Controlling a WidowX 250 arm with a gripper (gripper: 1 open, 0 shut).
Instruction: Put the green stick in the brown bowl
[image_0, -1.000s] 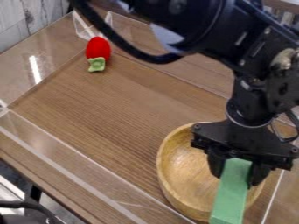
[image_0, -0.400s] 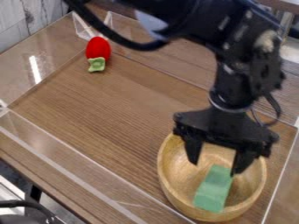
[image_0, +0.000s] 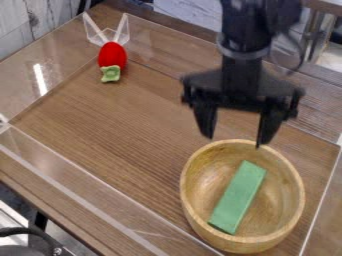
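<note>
Camera view: my hand (image_0: 241, 115) hangs above the upper rim of the brown bowl (image_0: 243, 200), fingers spread wide and holding nothing. The green stick (image_0: 237, 198) lies inside the bowl, tilted, at lower right of the frame. A red strawberry-like toy (image_0: 114, 58) sits on the desk (image_0: 100, 135), upper left.

Green stick in the brown bowl, open gripper beyond it

The green stick (image_0: 237, 198) lies at a slant inside the brown bowl (image_0: 214, 225), which sits on the wooden table (image_0: 100, 140) at the lower right of the view. The black gripper (image_0: 243, 122) stands open near the bowl's far side, its fingers spread apart. Well apart, toward the upper left, is a red strawberry-like toy (image_0: 114, 57) with a green end; black cables (image_0: 30, 245) show at the lower left corner.
</note>
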